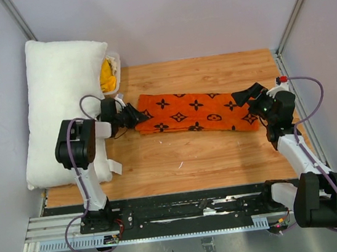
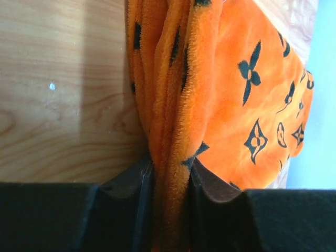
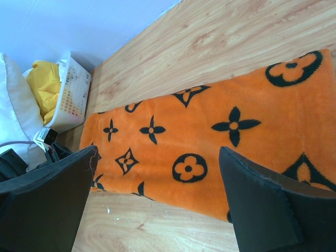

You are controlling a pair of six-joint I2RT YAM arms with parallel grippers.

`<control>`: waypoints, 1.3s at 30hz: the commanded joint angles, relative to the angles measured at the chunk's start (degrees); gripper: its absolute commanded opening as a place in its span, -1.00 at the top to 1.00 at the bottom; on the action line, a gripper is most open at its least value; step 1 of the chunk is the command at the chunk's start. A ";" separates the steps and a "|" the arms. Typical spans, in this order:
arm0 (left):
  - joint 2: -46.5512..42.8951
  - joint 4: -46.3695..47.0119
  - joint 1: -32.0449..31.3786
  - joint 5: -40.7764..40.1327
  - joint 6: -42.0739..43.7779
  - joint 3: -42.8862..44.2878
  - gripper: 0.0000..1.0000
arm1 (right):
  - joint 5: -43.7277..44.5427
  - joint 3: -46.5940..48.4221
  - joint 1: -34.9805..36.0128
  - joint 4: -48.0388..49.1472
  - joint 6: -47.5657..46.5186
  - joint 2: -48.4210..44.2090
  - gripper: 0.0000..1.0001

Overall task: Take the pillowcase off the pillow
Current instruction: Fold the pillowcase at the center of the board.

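The orange pillowcase (image 1: 195,113) with black flower motifs lies folded in a long strip across the wooden table, empty and flat. The plain white pillow (image 1: 60,103) lies apart from it along the left wall. My left gripper (image 1: 135,117) is at the strip's left end, and in the left wrist view its jaws (image 2: 170,173) are shut on a bunched fold of the pillowcase (image 2: 231,105). My right gripper (image 1: 242,99) hovers over the right end. It is open (image 3: 158,152), with the pillowcase (image 3: 210,136) below and nothing between its fingers.
A small white basket (image 1: 112,64) holding a plain yellow cloth (image 3: 44,79) stands at the back left, between the pillow (image 3: 13,115) and the pillowcase's left end. Walls close in the table on the left, back and right.
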 commanded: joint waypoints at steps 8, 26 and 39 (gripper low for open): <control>-15.63 -23.51 0.04 -23.61 7.97 5.97 0.98 | -0.69 0.00 1.15 0.19 -0.01 -0.19 -0.97; -22.41 -40.90 -6.70 -57.04 25.30 21.79 0.95 | 0.89 1.97 3.05 -3.66 -1.59 0.95 -0.97; -17.43 -40.57 -24.88 -73.61 44.89 31.54 0.94 | 1.10 3.74 3.53 -6.42 -2.70 1.74 -0.97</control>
